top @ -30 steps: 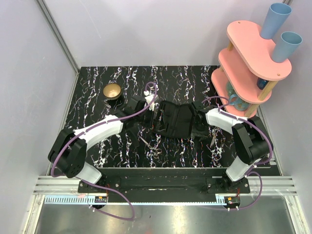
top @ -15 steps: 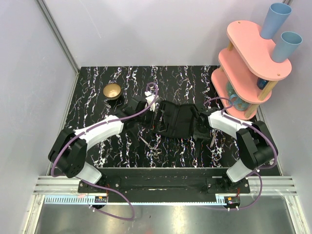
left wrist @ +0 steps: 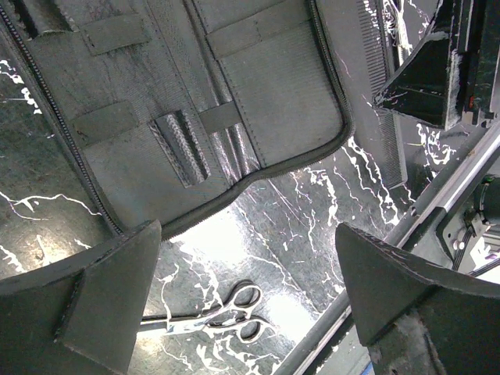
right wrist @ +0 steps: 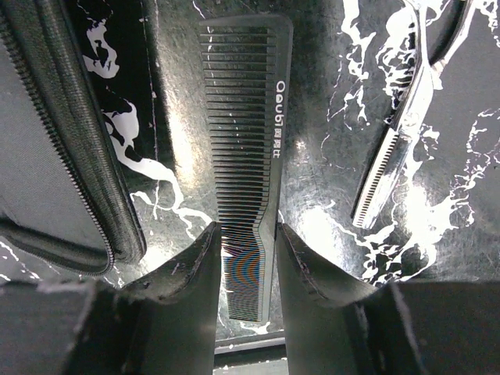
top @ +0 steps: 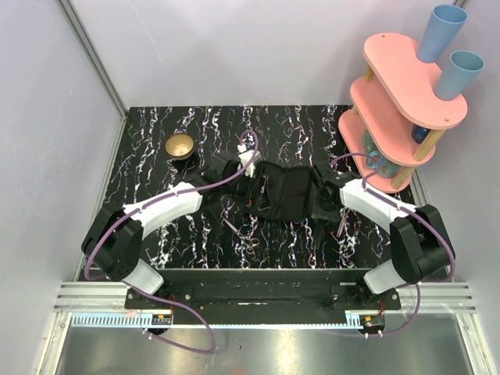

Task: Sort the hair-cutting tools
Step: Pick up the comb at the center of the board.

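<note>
The black case (top: 281,195) lies open mid-table; it also shows in the left wrist view (left wrist: 195,101). My left gripper (top: 248,172) hovers over the case's left edge, open and empty (left wrist: 246,234). Silvery scissors (left wrist: 226,308) lie on the marbled table below it, also seen from the top (top: 244,234). My right gripper (top: 322,199) sits at the case's right edge. Its fingers (right wrist: 247,228) press both sides of a flat black comb (right wrist: 246,141) lying on the table. Toothed thinning scissors (right wrist: 398,141) lie right of the comb and show in the top view (top: 341,221).
A small brass bowl (top: 180,145) stands at the back left. A pink tiered shelf (top: 398,101) with blue cups (top: 441,31) stands at the back right. The table's near rail (left wrist: 437,211) runs well clear of the case.
The left gripper has moved a little right and back over the case's edge. The right arm's elbow has swung right while its gripper stays by the case's right edge.
</note>
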You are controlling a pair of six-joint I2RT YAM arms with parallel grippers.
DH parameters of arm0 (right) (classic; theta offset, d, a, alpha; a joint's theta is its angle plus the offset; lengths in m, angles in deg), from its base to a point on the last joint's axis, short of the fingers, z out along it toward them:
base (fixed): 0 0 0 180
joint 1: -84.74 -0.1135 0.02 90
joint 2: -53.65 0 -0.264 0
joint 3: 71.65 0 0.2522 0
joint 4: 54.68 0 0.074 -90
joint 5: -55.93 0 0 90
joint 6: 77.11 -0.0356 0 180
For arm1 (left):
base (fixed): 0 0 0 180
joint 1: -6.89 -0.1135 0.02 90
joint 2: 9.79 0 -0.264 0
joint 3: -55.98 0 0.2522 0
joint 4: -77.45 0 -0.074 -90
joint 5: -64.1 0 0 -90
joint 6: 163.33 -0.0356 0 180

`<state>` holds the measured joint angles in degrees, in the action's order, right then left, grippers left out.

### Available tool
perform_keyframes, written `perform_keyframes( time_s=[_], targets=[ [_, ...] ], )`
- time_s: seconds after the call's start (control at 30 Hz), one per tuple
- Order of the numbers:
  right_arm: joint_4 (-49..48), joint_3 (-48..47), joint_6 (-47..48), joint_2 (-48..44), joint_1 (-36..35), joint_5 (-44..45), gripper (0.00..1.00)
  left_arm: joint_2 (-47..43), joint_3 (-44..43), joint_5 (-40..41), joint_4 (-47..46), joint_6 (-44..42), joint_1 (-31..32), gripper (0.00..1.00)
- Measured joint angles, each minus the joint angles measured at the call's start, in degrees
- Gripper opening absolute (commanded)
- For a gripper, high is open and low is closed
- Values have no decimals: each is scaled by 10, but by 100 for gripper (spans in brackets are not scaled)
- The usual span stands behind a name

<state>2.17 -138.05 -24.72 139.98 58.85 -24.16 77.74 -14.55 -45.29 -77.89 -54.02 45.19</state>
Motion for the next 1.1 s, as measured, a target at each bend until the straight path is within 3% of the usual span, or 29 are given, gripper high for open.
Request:
perform_keyframes(
  time_s=[0.57,0.93,1.1],
  targets=[
    [52,-149,-4,-51,0,11,39,24,-29,-38,-19,17,8,99],
    [21,-242,-41,-50,0,-22,39,61,-75,-71,-113,82,14,99],
    [7,-249,-57,-50,0,-43,39,92,-97,-73,-146,111,19,93]
  ],
)
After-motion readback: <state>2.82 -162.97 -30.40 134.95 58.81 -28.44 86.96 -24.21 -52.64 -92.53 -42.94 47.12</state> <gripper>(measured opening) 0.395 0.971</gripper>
